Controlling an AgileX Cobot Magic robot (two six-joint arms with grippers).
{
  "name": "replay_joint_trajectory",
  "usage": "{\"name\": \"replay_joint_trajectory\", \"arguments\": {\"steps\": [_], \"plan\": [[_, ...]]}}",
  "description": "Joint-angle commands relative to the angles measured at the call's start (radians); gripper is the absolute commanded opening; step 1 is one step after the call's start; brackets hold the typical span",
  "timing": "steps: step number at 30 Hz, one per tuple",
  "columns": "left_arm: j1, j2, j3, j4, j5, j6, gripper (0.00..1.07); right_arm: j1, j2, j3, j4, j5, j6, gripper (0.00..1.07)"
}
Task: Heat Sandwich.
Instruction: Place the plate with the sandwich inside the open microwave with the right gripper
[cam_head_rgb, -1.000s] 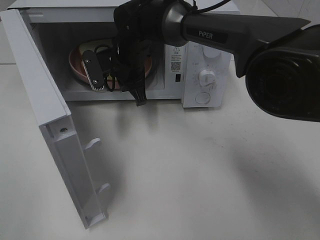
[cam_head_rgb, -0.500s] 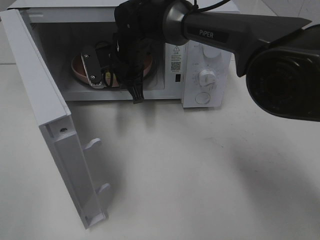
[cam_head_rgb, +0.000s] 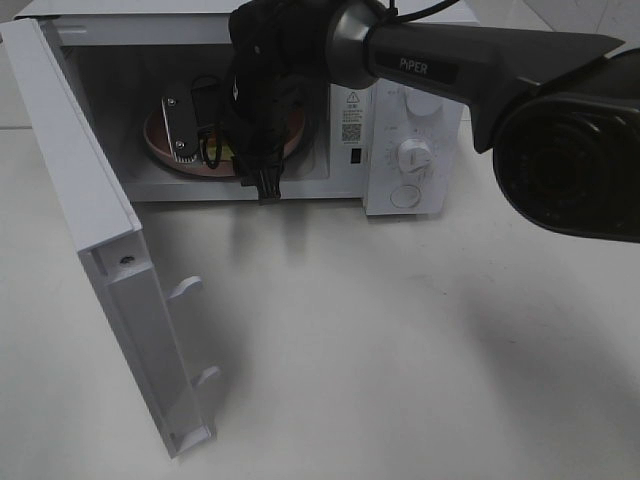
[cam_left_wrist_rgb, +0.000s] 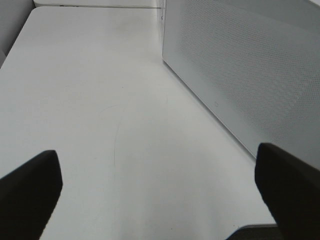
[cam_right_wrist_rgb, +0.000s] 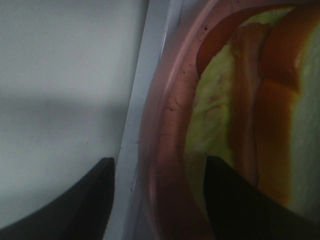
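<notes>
I'd say you're about halfway: the sandwich (cam_right_wrist_rgb: 240, 115) on its plate (cam_right_wrist_rgb: 165, 125) sits inside the microwave (cam_head_rgb: 410, 110), your right hand (cam_right_wrist_rgb: 160, 200) spread apart astride the plate's rim, left hand (cam_left_wrist_rgb: 160, 195) spread wide outside the microwave, door (cam_head_rgb: 90, 200) open, heating not yet done.

The right arm (cam_head_rgb: 480, 62) is showing the word "PiPER" in white letters. The microwave (cam_head_rgb: 432, 120) is wearing a sticker (cam_head_rgb: 352, 115) with a triangle sign; its words are too small to read.
</notes>
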Motion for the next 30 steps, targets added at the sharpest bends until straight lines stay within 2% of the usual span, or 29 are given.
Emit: {"name": "replay_joint_trajectory", "arguments": {"steps": [1, 3, 5, 9, 30], "plan": [[-0.006, -0.018, 0.002, 0.001, -0.01, 0.0, 1.0, 0.0, -0.008, -0.005, -0.002, -0.028, 0.063, 0.62], [-0.006, -0.018, 0.002, 0.001, -0.01, 0.0, 1.0, 0.0, -0.008, -0.005, -0.003, -0.034, 0.081, 0.65], [-0.006, -0.018, 0.002, 0.001, -0.01, 0.0, 1.0, 0.0, -0.008, -0.005, -0.003, -0.057, 0.13, 0.74], [-0.006, -0.018, 0.002, 0.001, -0.01, 0.0, 1.0, 0.0, -0.009, -0.001, -0.003, -0.057, 0.139, 0.83], [-0.006, -0.018, 0.002, 0.001, -0.01, 0.0, 1.0, 0.0, -0.031, -0.001, 0.001, -0.057, 0.215, 0.77]]}}
